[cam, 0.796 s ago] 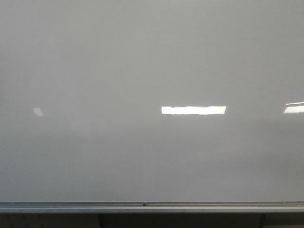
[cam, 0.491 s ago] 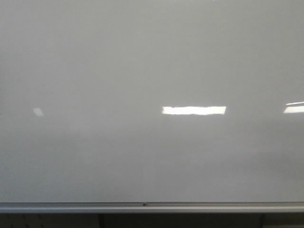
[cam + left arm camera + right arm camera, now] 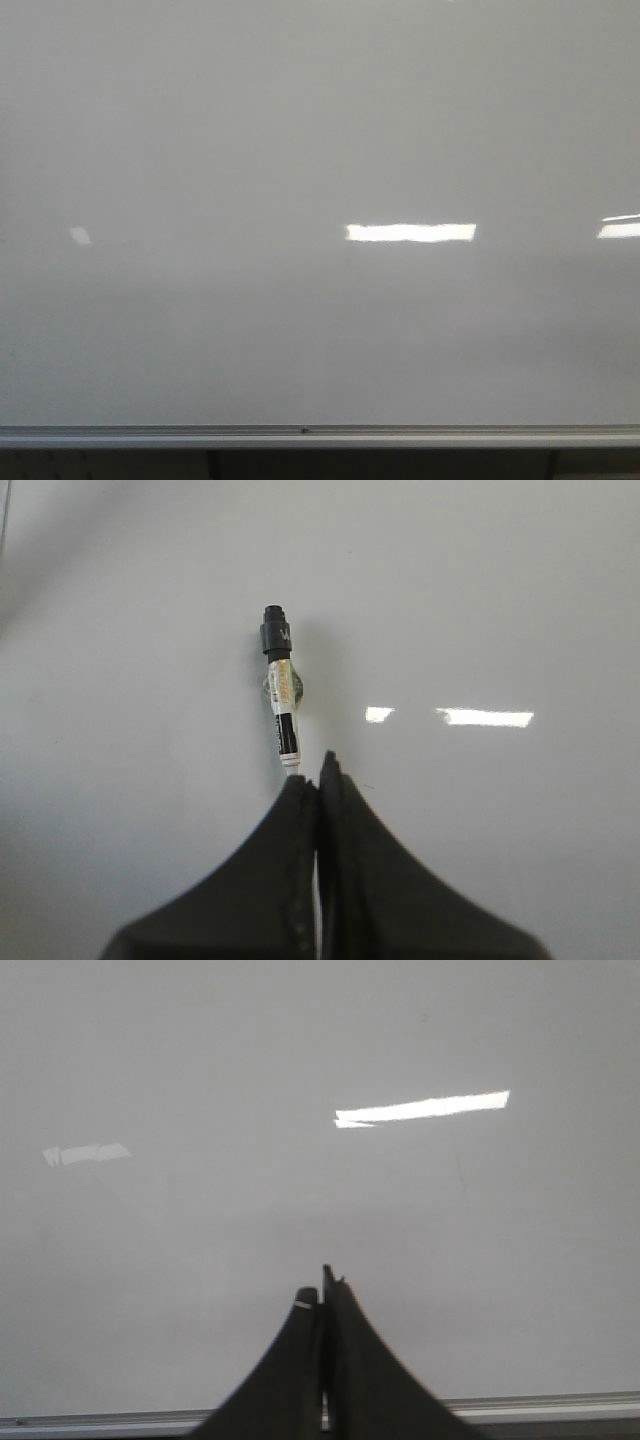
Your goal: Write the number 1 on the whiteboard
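The whiteboard point(image 3: 300, 120) is a glossy pale grey board that fills the front view, with a silver frame rail point(image 3: 300, 433) along its lower edge. No black stroke of the number 1 shows on it in any view. In the left wrist view my left gripper point(image 3: 315, 775) is shut and empty, and a thin marker point(image 3: 282, 695) hangs on the whiteboard beyond its fingertips. The marker has a white labelled body, and its black end point(image 3: 275, 635) points up. My right gripper point(image 3: 320, 1295) is shut and empty in front of the whiteboard point(image 3: 200, 1060). Neither gripper shows in the front view.
Bright white light reflections lie on the board point(image 3: 410, 232), point(image 3: 620, 228). The frame rail also shows in the right wrist view point(image 3: 540, 1405), with a dark gap below the rail in the front view point(image 3: 380, 465).
The board looks the same. Only the left end of the middle light reflection has shifted slightly to the right.
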### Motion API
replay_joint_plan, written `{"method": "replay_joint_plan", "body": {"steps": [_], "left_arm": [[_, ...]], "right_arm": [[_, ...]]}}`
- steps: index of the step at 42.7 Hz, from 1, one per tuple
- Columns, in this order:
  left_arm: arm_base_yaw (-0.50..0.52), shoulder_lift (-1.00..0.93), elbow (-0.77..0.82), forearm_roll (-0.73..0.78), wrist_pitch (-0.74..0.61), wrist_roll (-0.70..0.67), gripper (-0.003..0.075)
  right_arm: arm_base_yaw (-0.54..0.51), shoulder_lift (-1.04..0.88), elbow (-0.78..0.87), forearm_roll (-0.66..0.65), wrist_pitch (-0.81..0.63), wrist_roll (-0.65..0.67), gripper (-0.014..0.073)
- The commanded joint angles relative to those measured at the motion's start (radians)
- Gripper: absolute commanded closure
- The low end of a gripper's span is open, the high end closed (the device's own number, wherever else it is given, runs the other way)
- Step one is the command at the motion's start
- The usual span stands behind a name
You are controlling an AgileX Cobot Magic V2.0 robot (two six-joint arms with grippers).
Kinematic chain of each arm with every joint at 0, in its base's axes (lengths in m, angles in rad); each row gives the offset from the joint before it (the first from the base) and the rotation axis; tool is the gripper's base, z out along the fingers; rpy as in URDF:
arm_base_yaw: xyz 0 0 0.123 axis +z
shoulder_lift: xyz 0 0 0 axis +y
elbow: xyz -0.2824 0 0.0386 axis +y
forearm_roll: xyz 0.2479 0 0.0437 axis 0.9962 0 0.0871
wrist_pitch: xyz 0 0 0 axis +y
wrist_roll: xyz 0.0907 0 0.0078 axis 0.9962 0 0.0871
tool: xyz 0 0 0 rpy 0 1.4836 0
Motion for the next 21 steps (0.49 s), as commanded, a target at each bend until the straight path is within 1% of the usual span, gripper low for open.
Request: {"method": "replay_joint_plan", "body": {"steps": [1, 17, 21], "left_arm": [[-0.008, -0.015, 0.022, -0.01, -0.079, -0.009, 0.0741], [-0.008, -0.015, 0.022, -0.01, -0.079, -0.009, 0.0741], [-0.008, -0.015, 0.022, 0.007, -0.103, -0.009, 0.0741]], "right_arm": [[0.0, -0.017, -0.022, -0.012, -0.072, -0.002, 0.0653], [0.0, -0.017, -0.022, -0.012, -0.083, -0.002, 0.0653], [0.0, -0.017, -0.023, -0.012, -0.105, -0.002, 0.0653]]}}
